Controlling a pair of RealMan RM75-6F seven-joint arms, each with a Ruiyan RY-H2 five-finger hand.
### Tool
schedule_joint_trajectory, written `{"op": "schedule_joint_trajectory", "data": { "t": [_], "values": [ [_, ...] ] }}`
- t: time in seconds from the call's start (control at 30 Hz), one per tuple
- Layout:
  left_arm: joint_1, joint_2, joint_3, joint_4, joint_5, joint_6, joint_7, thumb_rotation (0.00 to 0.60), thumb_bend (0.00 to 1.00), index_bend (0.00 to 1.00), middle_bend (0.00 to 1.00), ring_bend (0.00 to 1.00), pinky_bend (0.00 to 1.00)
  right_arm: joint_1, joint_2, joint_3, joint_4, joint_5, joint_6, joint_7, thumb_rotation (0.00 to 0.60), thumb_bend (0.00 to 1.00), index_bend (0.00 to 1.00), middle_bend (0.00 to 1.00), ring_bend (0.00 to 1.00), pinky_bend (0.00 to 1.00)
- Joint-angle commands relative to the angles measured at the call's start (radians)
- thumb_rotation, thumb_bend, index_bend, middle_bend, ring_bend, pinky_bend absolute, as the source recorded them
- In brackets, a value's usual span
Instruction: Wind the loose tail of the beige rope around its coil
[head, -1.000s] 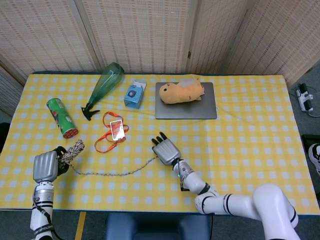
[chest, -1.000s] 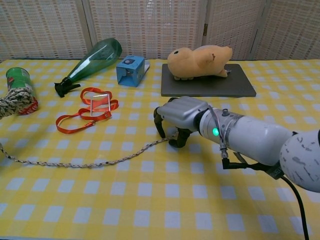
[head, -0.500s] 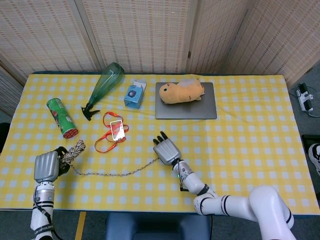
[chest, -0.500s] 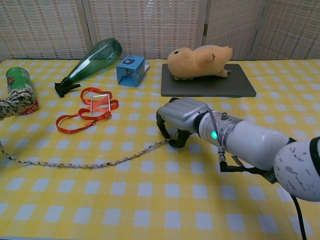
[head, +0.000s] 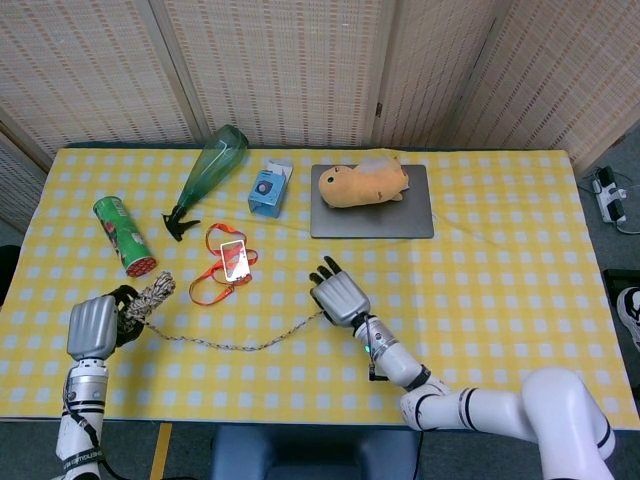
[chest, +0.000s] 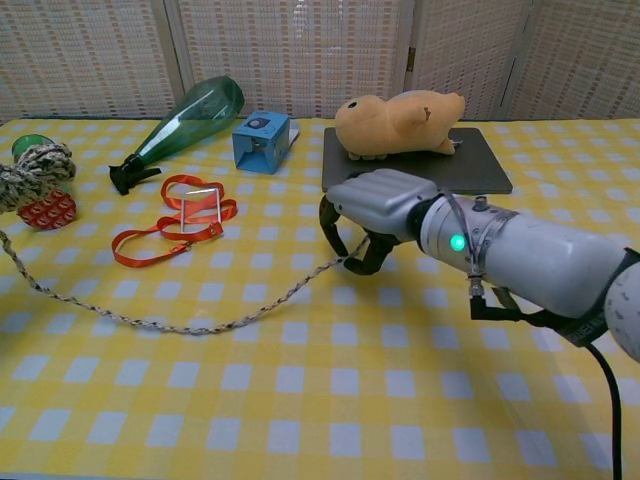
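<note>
The beige rope's coil (head: 148, 296) sits in the left hand (head: 92, 326) at the near-left edge of the surface (head: 500, 250), gripped there, while its loose tail (head: 240, 343) sags rightward across the checks to the right hand (head: 342, 297), whose curled fingers pinch the free end. The tail's long axis thus runs left–right between the hands. Against a second ago, both hands are higher, lifting coil and tail end off the cloth.

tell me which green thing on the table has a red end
The green can, lying near the table's left edge with its red end toward the robot. The green bottle beside it ends in a black spray nozzle instead.
</note>
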Motion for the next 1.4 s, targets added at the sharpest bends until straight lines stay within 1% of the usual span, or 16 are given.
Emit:
{"op": "schedule_joint_trajectory", "data": {
  "t": [0.03,0.17,0.27,0.33,0.43,0.57,0.77,0.87,1.0,1.13,1.2,1.27,1.4],
  "values": [
    [-0.020,0.036,-0.022,-0.056,0.007,-0.031,-0.020,0.600,0.50,0.61,0.62,0.59,0.69,-0.051,0.147,-0.014,-0.167,-0.109,0.055,0.087,0.600,0.43,0.64,0.26,0.15,0.05],
    [-0.055,0.042,-0.041,-0.113,0.010,-0.051,0.010,0.600,0.50,0.61,0.62,0.59,0.69,-0.088,0.272,-0.011,-0.315,-0.224,0.111,0.180,0.600,0.43,0.64,0.26,0.15,0.05],
    [-0.086,0.032,-0.049,-0.158,0.012,-0.069,0.034,0.600,0.50,0.61,0.62,0.59,0.69,-0.097,0.356,0.010,-0.417,-0.290,0.142,0.229,0.600,0.43,0.65,0.26,0.15,0.05],
    [-0.108,0.024,-0.054,-0.184,0.003,-0.087,0.051,0.600,0.50,0.61,0.62,0.59,0.69,-0.093,0.404,0.034,-0.480,-0.316,0.154,0.235,0.600,0.43,0.65,0.26,0.15,0.05],
    [-0.140,0.004,-0.066,-0.211,-0.015,-0.100,0.076,0.600,0.50,0.61,0.62,0.59,0.69,-0.074,0.451,0.080,-0.555,-0.306,0.153,0.217,0.600,0.43,0.65,0.26,0.15,0.05],
    [-0.178,-0.028,-0.073,-0.248,-0.033,-0.116,0.096,0.600,0.51,0.61,0.62,0.59,0.69,-0.032,0.474,0.152,-0.619,-0.233,0.138,0.185,0.600,0.43,0.65,0.26,0.15,0.05],
    [-0.225,-0.081,-0.057,-0.279,-0.022,-0.122,0.136,0.600,0.51,0.61,0.62,0.59,0.69,0.044,0.448,0.229,-0.635,-0.104,0.136,0.112,0.600,0.43,0.65,0.25,0.15,0.05],
    [-0.238,-0.106,-0.041,-0.288,-0.003,-0.121,0.147,0.600,0.51,0.61,0.62,0.59,0.69,0.084,0.429,0.253,-0.620,-0.039,0.147,0.060,0.600,0.43,0.65,0.25,0.15,0.05],
    [-0.245,-0.126,-0.016,-0.304,0.042,-0.124,0.127,0.600,0.51,0.61,0.62,0.59,0.69,0.126,0.403,0.269,-0.595,0.037,0.172,-0.004,0.600,0.43,0.65,0.25,0.15,0.05],
    [-0.245,-0.130,-0.002,-0.316,0.082,-0.134,0.082,0.600,0.51,0.61,0.62,0.59,0.69,0.147,0.390,0.276,-0.573,0.096,0.188,-0.028,0.600,0.43,0.64,0.25,0.15,0.05],
    [-0.245,-0.130,0.003,-0.321,0.110,-0.142,0.043,0.600,0.51,0.61,0.62,0.59,0.69,0.154,0.387,0.277,-0.557,0.121,0.196,-0.033,0.600,0.43,0.64,0.25,0.16,0.05],
    [-0.240,-0.125,0.002,-0.331,0.159,-0.154,-0.052,0.600,0.51,0.61,0.62,0.59,0.69,0.148,0.389,0.267,-0.526,0.152,0.201,-0.026,0.600,0.43,0.65,0.25,0.16,0.05],
    [-0.228,-0.101,0.004,-0.328,0.229,-0.163,-0.192,0.600,0.51,0.61,0.62,0.59,0.69,0.128,0.399,0.239,-0.487,0.162,0.199,0.003,0.600,0.43,0.65,0.25,0.16,0.05]
  ]
}}
